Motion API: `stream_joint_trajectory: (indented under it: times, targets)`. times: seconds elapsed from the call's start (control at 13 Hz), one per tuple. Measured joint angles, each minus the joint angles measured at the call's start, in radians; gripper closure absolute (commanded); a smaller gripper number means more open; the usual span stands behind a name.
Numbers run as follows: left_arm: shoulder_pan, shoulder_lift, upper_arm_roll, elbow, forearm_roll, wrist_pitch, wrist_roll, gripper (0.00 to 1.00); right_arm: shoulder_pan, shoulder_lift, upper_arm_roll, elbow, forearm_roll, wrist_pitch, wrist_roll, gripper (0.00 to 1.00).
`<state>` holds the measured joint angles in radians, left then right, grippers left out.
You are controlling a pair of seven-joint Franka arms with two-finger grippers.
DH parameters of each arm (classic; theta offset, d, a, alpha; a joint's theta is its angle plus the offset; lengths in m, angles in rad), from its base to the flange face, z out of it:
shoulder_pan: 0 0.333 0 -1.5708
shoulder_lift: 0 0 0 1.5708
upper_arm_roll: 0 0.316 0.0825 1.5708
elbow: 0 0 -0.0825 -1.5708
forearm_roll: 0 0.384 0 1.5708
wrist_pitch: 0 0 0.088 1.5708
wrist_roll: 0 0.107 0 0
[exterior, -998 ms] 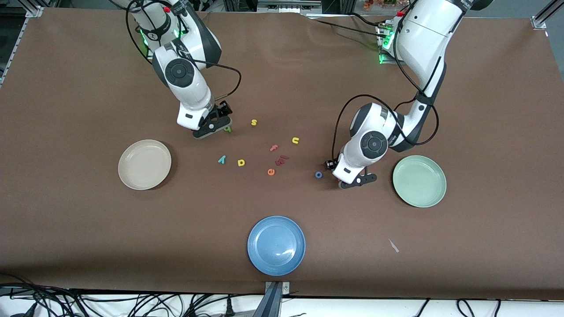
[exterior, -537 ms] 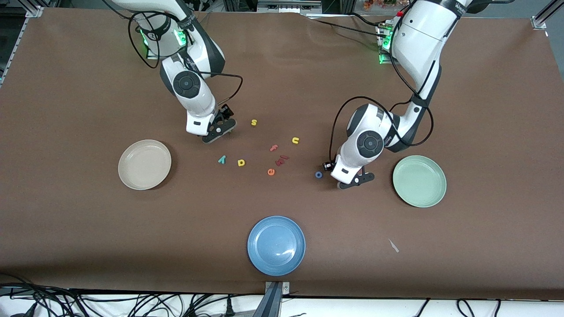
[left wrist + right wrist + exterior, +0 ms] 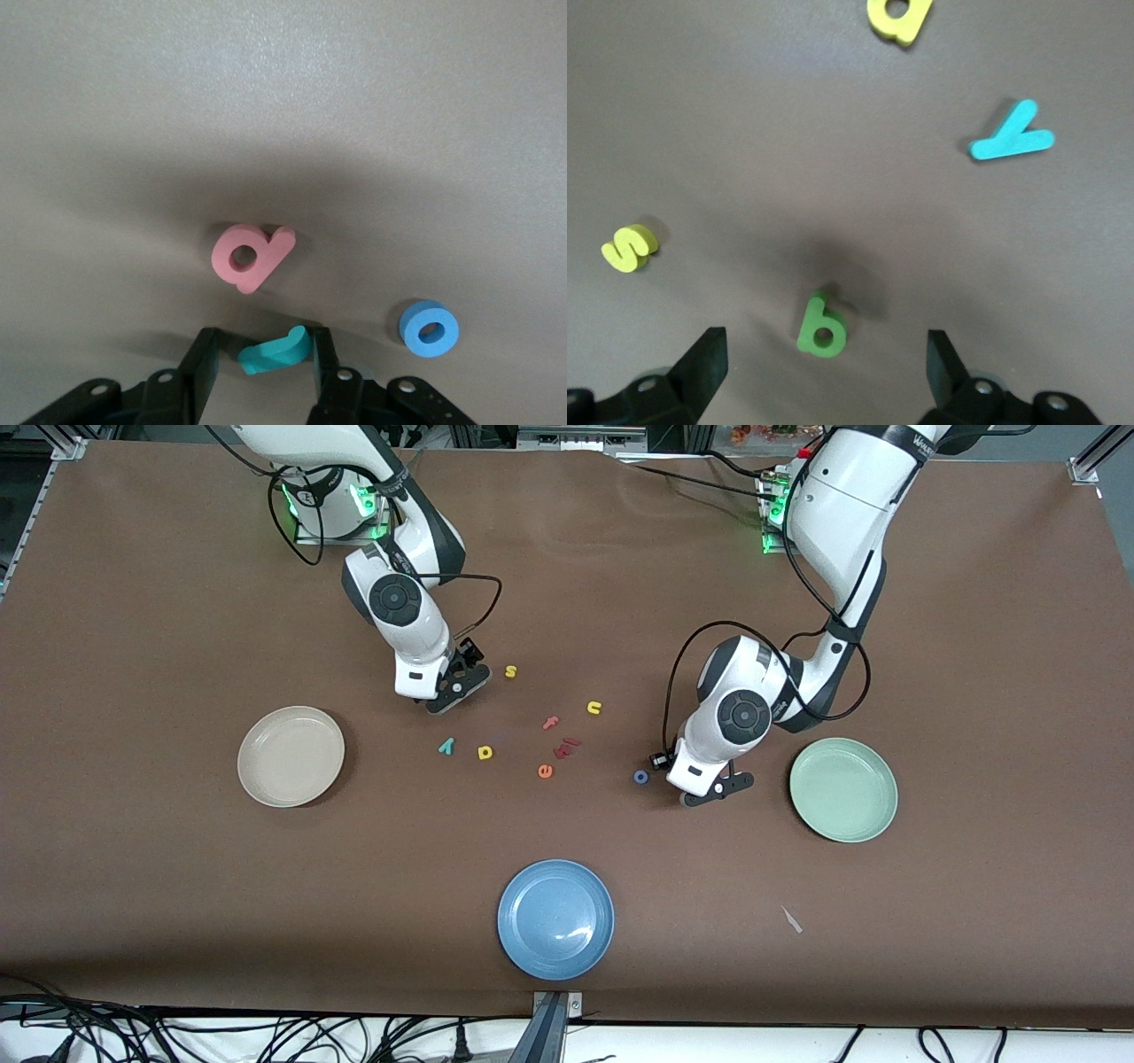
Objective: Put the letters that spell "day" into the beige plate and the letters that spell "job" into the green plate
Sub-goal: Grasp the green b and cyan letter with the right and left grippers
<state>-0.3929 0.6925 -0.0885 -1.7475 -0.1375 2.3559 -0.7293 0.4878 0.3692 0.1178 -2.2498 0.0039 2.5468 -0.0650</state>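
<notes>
In the left wrist view my left gripper [image 3: 261, 356] stands low over the table with its jaws around the teal "j" [image 3: 275, 350]. One finger touches the letter and a gap shows at the other. The pink "a" [image 3: 251, 256] and blue "o" [image 3: 430, 328] lie close by. The green plate [image 3: 843, 789] is beside my left gripper [image 3: 704, 788]. My right gripper [image 3: 824, 367] hangs wide open over the green "b" [image 3: 823, 326]. The teal "y" [image 3: 446, 746] and yellow "d" [image 3: 485, 753] lie nearer the front camera, with the beige plate [image 3: 291, 755] toward the right arm's end.
A blue plate [image 3: 555, 919] sits near the table's front edge. Loose letters lie mid-table: yellow "s" [image 3: 511, 671], yellow "u" [image 3: 594, 708], salmon "f" [image 3: 551, 723], orange "e" [image 3: 545, 771] and dark red pieces [image 3: 567, 747]. A white scrap [image 3: 791, 919] lies nearer the camera than the green plate.
My left gripper's jaws have narrowed around the teal "j". The right arm has shifted its open gripper a little toward the yellow "s".
</notes>
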Motion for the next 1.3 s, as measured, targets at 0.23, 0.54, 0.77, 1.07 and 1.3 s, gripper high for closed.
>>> stream_joint_trajectory:
  times: [0.23,0.54,0.77,1.07,1.3]
  targets:
    - [0.000,0.002,0.001,0.002,0.000,0.000,-0.007,0.59,0.006,0.008,0.000,-0.029,-0.001,0.044,0.000,0.12]
    - [0.000,0.001,0.002,0.003,0.000,-0.002,-0.010,0.68,0.006,0.009,0.000,-0.052,-0.001,0.062,-0.001,0.23]
    - [0.000,0.001,0.003,0.004,0.000,-0.002,-0.010,0.73,0.006,0.009,0.000,-0.053,-0.001,0.066,-0.002,0.31]
    - [0.000,0.001,0.003,0.004,0.000,-0.002,-0.010,0.74,0.006,0.015,0.000,-0.055,-0.001,0.078,-0.002,0.38]
    - [0.000,0.001,0.003,0.005,0.000,-0.002,-0.010,0.77,0.006,0.023,-0.001,-0.056,-0.002,0.095,-0.003,0.50]
